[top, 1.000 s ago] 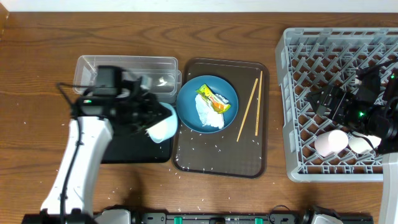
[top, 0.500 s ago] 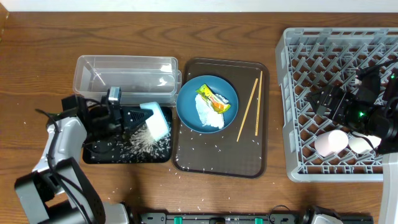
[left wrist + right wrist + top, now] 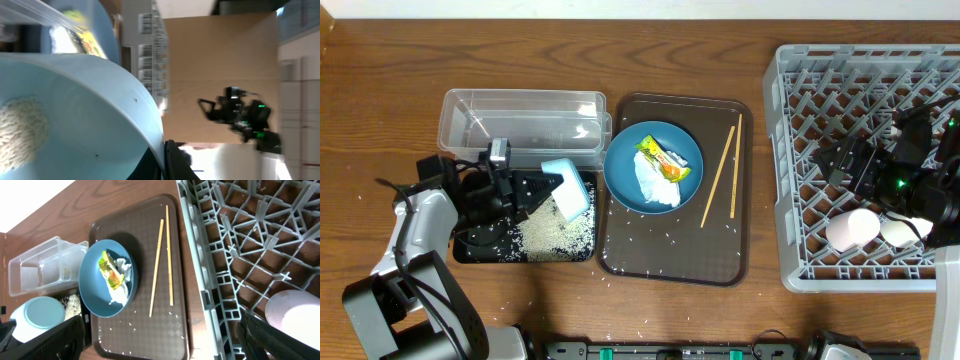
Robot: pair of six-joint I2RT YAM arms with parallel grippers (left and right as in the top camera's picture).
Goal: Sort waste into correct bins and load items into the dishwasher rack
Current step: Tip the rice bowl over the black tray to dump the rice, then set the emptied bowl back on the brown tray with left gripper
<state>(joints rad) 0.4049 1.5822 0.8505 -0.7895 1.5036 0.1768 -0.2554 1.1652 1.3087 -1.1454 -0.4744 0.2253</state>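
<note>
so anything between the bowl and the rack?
Nothing tall. The bowl, in the left gripper over the black tray, has the brown tray between it and the rack, carrying the blue plate and chopsticks. All low; a lifted carry should clear them.

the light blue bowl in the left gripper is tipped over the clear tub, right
No, the light blue bowl in the left gripper is tipped over the black tray, where rice is piled, not the clear tub; the overhead view shows it.
</note>
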